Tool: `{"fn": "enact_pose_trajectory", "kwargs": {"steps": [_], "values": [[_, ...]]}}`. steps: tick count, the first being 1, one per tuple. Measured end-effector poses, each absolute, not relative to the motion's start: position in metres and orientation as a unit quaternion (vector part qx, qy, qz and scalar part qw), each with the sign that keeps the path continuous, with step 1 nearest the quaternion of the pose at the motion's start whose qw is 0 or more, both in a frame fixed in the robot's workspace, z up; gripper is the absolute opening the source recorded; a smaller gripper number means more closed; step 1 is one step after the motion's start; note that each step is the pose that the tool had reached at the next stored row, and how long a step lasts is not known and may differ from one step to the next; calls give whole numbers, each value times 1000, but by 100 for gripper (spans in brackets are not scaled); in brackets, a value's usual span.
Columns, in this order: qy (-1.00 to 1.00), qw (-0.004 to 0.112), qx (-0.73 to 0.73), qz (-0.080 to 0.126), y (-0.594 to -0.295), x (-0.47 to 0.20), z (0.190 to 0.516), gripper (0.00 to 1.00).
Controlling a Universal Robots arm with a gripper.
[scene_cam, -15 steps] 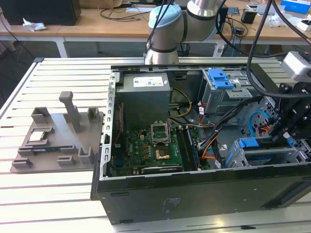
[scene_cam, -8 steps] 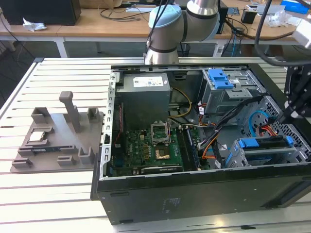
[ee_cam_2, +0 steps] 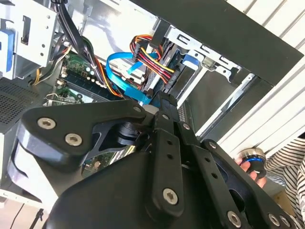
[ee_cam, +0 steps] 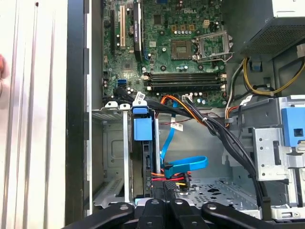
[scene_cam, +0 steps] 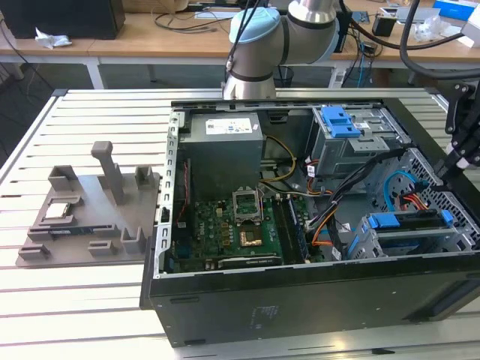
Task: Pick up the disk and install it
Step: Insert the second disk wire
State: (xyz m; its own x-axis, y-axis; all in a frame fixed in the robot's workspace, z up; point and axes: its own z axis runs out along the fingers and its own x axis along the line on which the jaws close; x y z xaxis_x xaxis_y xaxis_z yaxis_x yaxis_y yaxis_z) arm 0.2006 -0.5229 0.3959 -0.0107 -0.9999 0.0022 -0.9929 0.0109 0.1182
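Computer case (scene_cam: 300,300), black, lies open on its side on a white slatted surface (scene_cam: 75,300).

Contents of the case, exterior view:
- green motherboard (scene_cam: 225,225) with an empty processor socket
- grey power supply (scene_cam: 225,142) towards the far wall
- metal cage with a blue latch (scene_cam: 341,120) at the far corner on the exterior view's right
- bundled black, orange and blue cables between the motherboard and the cages

Disk (scene_cam: 405,222): sits in the lower metal cage at the near corner on the exterior view's right, with its blue bracket along the top edge. In the first wrist view the disk (ee_cam: 147,160) is seen edge-on in its slot, beside the case wall. A blue tab stands at one end. Red, yellow and black wires and a blue flat cable (ee_cam: 183,164) sit at the other end.

Pincer (scene_cam: 459,161): black, it hangs over the case edge at the exterior view's right, just above the disk's cage. In the first wrist view the pincer (ee_cam: 167,188) is clenched, its two bars side by side with no gap between them. The tips lie at the cabled end of the disk. Whether they touch it cannot be told. The second wrist view places the pincer (ee_cam_2: 164,107) close to the same wires.

Grey holder tray (scene_cam: 82,217): rests on the surface, right beside the case, on the exterior view's left.

Person's hand (ee_cam_2: 250,164): lies outside the case wall and has a striped sleeve.
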Motion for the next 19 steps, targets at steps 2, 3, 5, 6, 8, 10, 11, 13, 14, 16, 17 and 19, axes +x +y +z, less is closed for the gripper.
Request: {"fn": "enact_pose_trajectory", "kwargs": {"steps": [2,3,5,6,8,10,11,13,14,16,17,19], "values": [[-710,42,702,-41,-523,201,396,11],[-710,42,702,-41,-523,201,396,11],[-710,42,702,-41,-523,201,396,29],[-710,42,702,-41,-523,201,396,36],[-710,42,702,-41,-523,201,396,42],[-710,43,702,-41,-523,197,393,42],[-710,42,702,-41,-523,190,389,42],[-710,42,702,-42,-522,183,382,42],[-710,42,702,-42,-521,183,377,42],[-710,41,702,-43,-520,183,373,42],[-710,41,702,-43,-520,183,371,42],[-710,41,702,-43,-520,183,368,42]]}}
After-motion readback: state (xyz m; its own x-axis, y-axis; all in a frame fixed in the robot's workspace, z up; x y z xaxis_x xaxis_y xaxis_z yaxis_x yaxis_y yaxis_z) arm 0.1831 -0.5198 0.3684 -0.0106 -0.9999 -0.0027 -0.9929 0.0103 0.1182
